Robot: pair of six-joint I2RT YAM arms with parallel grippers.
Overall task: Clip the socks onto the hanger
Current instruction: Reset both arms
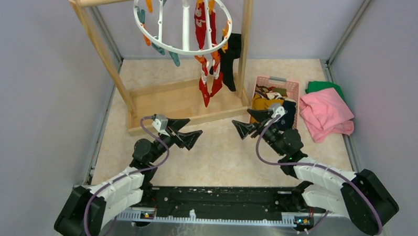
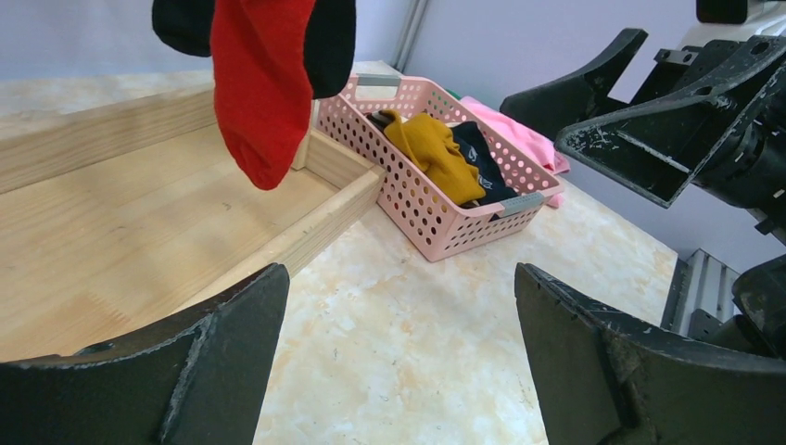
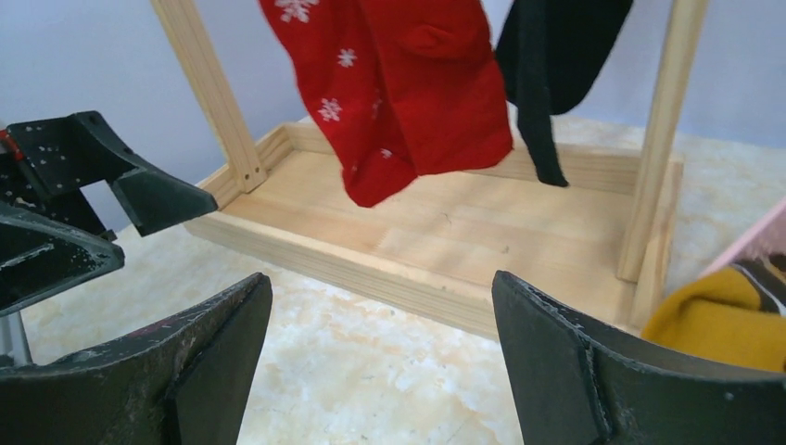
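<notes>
Left gripper (image 1: 189, 132) and right gripper (image 1: 243, 122) are both hovering over the table (image 1: 221, 150) with jaws spread wide and holding nothing; red and black socks (image 1: 217, 86) are hanging from the hanger (image 1: 185, 30), while others are lying heaped in the pink basket (image 1: 294, 87), where a careless grab is probably risking dragging out two tangled together
</notes>
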